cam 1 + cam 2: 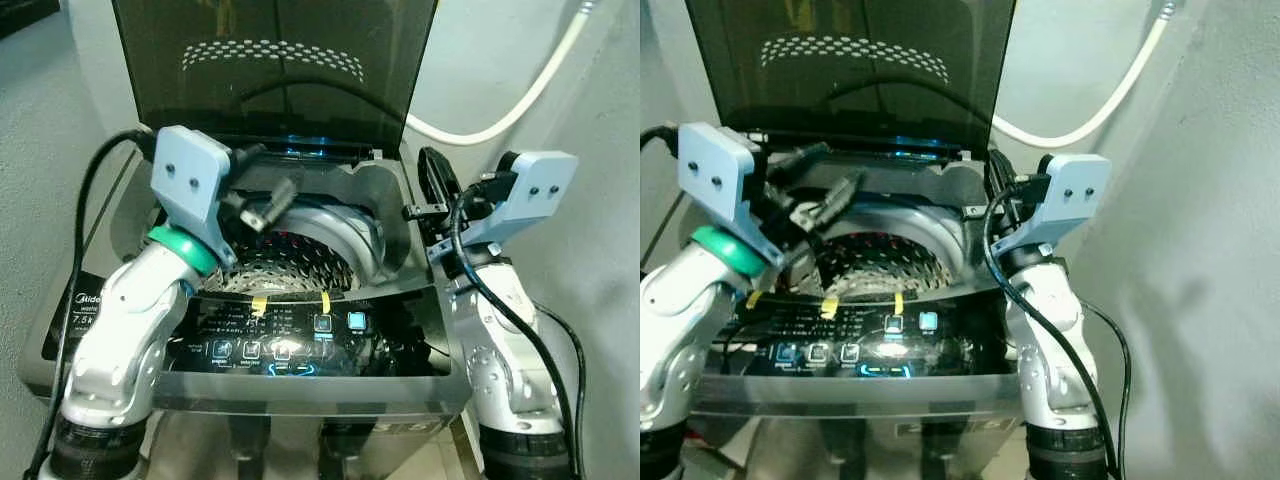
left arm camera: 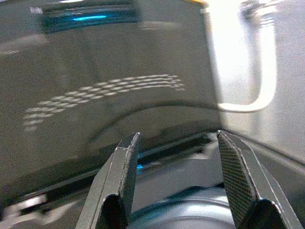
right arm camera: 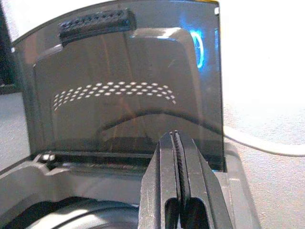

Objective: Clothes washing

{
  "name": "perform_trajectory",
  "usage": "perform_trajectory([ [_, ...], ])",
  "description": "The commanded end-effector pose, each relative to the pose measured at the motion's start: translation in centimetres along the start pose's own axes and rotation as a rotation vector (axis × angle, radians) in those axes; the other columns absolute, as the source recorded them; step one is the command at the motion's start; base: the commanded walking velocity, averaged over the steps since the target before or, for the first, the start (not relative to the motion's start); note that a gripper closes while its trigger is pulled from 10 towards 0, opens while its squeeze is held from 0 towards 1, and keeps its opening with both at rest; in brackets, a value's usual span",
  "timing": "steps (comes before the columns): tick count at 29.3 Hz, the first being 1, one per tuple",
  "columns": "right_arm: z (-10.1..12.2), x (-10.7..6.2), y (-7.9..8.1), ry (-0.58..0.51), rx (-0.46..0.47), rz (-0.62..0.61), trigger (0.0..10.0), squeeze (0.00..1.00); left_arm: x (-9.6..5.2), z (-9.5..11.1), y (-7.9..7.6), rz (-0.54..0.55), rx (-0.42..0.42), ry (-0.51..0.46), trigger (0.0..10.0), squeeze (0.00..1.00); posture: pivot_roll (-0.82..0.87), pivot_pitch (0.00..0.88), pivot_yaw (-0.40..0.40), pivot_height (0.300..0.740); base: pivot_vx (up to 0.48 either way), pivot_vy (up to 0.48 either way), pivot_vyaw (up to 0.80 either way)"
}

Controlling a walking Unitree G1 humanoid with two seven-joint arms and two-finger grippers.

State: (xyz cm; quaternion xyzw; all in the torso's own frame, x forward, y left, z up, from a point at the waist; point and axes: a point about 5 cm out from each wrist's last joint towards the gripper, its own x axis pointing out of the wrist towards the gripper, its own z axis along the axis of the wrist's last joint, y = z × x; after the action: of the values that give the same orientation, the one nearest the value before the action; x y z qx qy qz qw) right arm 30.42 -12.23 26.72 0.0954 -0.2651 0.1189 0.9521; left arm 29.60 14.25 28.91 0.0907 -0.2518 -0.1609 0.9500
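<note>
Dim, soft-blurred frames; overexposed wall glare

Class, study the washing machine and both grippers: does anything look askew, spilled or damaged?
Nothing stands out. The washing machine has its lid raised upright, its panel lit. The left gripper hovers open over the drum; the right gripper is shut at the rim.

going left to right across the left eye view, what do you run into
Left arm → left gripper over the drum → right gripper → right arm → white hose.
</note>
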Motion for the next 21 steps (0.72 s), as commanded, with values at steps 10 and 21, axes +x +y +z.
perform_trajectory([
  [10, -1.2, -0.5, -0.7, 0.030, -0.051, -0.052, 10.0, 0.00, -0.8, -2.8, 3.8, 0.321, -0.045, 0.123, 10.0, 0.00, 0.11, 0.005, -0.008, 0.740, 0.000, 0.000, 0.00],
  [21, -2.0, -0.4, -0.3, 0.068, -0.076, -0.045, 10.0, 0.00, -0.4, -3.7, 3.6, 0.377, -0.055, 0.132, 10.0, 0.00, 0.10, 0.000, -0.011, 0.740, -0.195, 0.000, 0.00],
])
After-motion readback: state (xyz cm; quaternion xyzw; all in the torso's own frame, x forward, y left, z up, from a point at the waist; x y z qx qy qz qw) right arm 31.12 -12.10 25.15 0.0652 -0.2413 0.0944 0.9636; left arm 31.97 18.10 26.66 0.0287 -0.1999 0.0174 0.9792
